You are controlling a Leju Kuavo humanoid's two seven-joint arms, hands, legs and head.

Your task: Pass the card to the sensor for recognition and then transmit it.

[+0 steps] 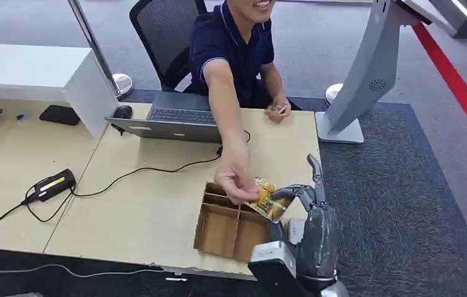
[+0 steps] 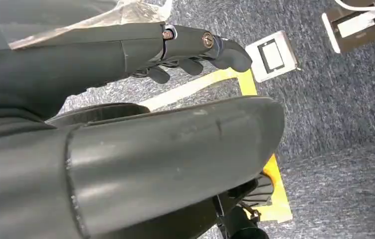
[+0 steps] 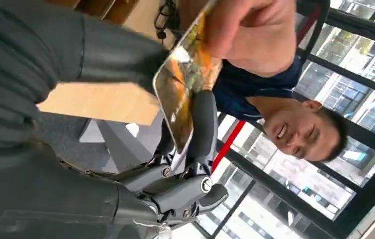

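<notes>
Card (image 1: 267, 199): pinched by right hand (image 1: 308, 204) and person's hand (image 1: 236, 176) together, above cardboard tray (image 1: 218, 229) at worktop (image 1: 150, 210) edge. Laptop (image 1: 175, 117) beyond; carpet beside. Left hand (image 2: 195, 50) hangs, fingers extended, holding nothing.

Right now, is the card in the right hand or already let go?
In the hand: the right hand pinches the card between thumb and finger, while the person's hand grips its other end.

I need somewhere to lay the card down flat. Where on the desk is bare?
Bare wood lies between the laptop and the cardboard box, right of the black cable. Crowded: the box corner, where the person's hand and the right hand meet on the card.
</notes>
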